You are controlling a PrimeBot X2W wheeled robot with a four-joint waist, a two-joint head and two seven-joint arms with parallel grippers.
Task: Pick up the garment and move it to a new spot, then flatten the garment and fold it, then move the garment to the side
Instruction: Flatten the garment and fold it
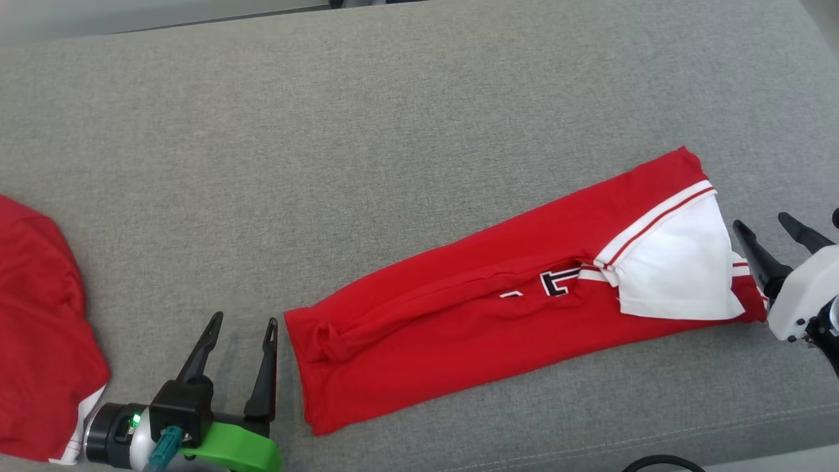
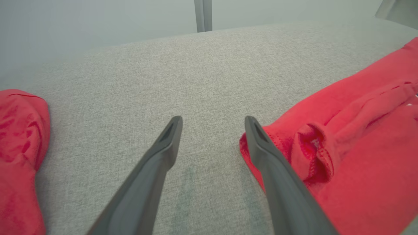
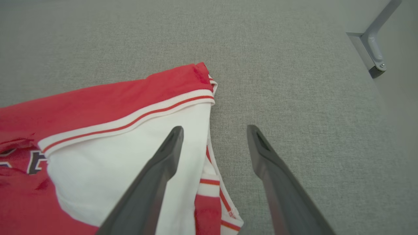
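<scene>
Garment (image 1: 498, 295): red jersey with white striped trim, folded into a long narrow strip and laid diagonally on the right half of the grey upholstered surface (image 1: 328, 164). A white panel (image 1: 675, 269) is seen at its upper-right end, and part of a black-and-white letter (image 1: 557, 282) is exposed mid-strip.

Left gripper (image 1: 244, 319): fingers spread apart, nothing held, positioned just beside the strip's lower-left end.

Right gripper (image 1: 760, 221): fingers likewise parted, nothing held, placed at the white end. In the right wrist view one finger is seen over the white panel; contact cannot be determined.

A second red garment (image 1: 39, 328) is noted at the left edge, well apart. A metal bracket (image 3: 372, 42) is visible beyond the surface's edge.
</scene>
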